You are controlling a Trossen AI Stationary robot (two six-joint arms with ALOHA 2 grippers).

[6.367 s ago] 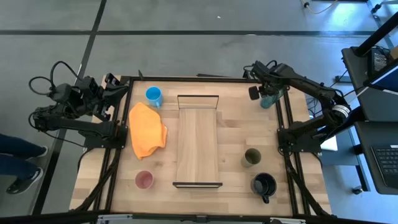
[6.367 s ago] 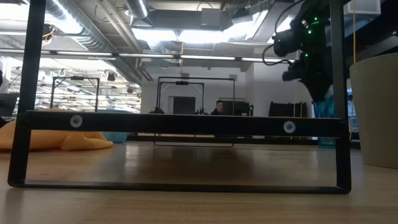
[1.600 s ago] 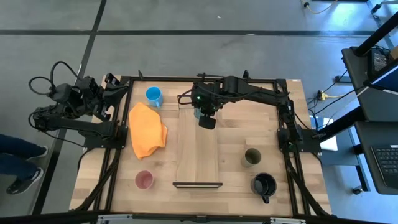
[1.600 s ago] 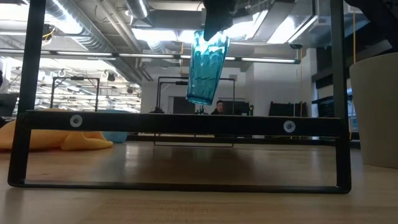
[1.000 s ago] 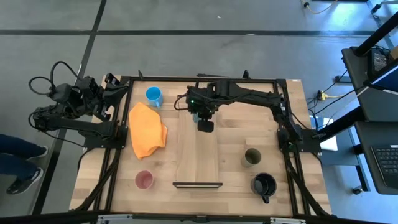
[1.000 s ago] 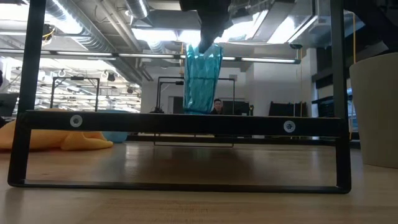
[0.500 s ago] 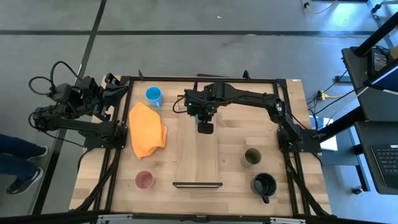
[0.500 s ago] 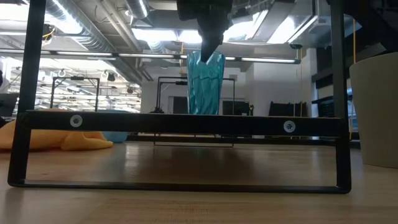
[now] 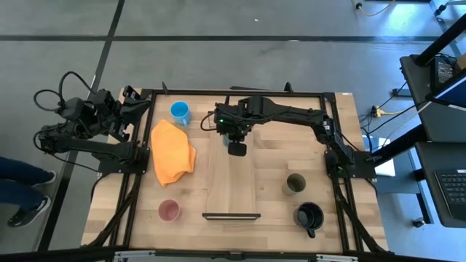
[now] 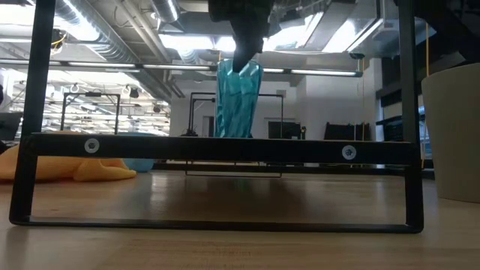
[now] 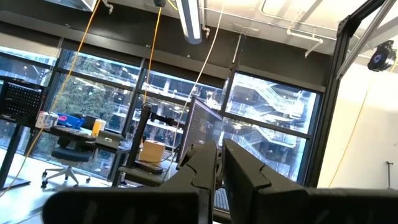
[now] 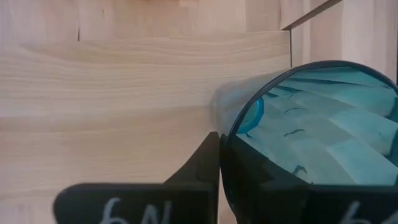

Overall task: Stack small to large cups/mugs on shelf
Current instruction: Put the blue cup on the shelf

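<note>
The right gripper's fingers [image 12: 211, 165] are pinched over the rim of the teal tumbler [image 10: 238, 99], one inside the wall and one outside. The right gripper [image 9: 236, 148] hangs over the far end of the shelf [image 9: 231, 182], and the tumbler hangs roughly upright beneath the fingers; in the low view its base is hidden behind the shelf's near frame bar, so whether it has touched the plank cannot be told.

Outward from there, nothing else sits on the shelf. The olive-green cup [image 9: 295, 183] and black mug [image 9: 309, 216] stand on the table well apart from the fingers on the right arm's side; the blue mug [image 9: 180, 112] and pink cup [image 9: 169, 211] stand at opposite ends of the orange cloth [image 9: 172, 152].

The left gripper [image 11: 219, 163] waits off the table's edge, its fingers nearly together and empty.

By my reckoning the task is barely begun: one vessel nearly placed, four untouched.
</note>
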